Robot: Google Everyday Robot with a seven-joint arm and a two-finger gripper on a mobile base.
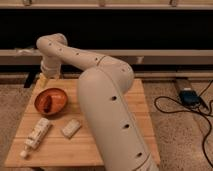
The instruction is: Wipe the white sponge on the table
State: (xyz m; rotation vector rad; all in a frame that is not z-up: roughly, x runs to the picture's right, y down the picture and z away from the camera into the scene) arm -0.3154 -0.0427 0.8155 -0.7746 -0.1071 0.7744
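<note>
The white sponge (71,128) lies flat on the light wooden table (56,151), left of centre and just left of the arm's thick white lower segment. The arm rises from the bottom of the view, bends at the upper left and drops toward the table's far left corner. There the gripper (44,78) hangs above the table edge, behind the bowl and well away from the sponge. Nothing shows in its grasp.
An orange-brown bowl (50,101) holding a dark reddish item sits at the table's back left. A white labelled bottle (37,134) lies left of the sponge. On the floor to the right are a small device (189,96) and black cables (172,106). A dark wall runs behind.
</note>
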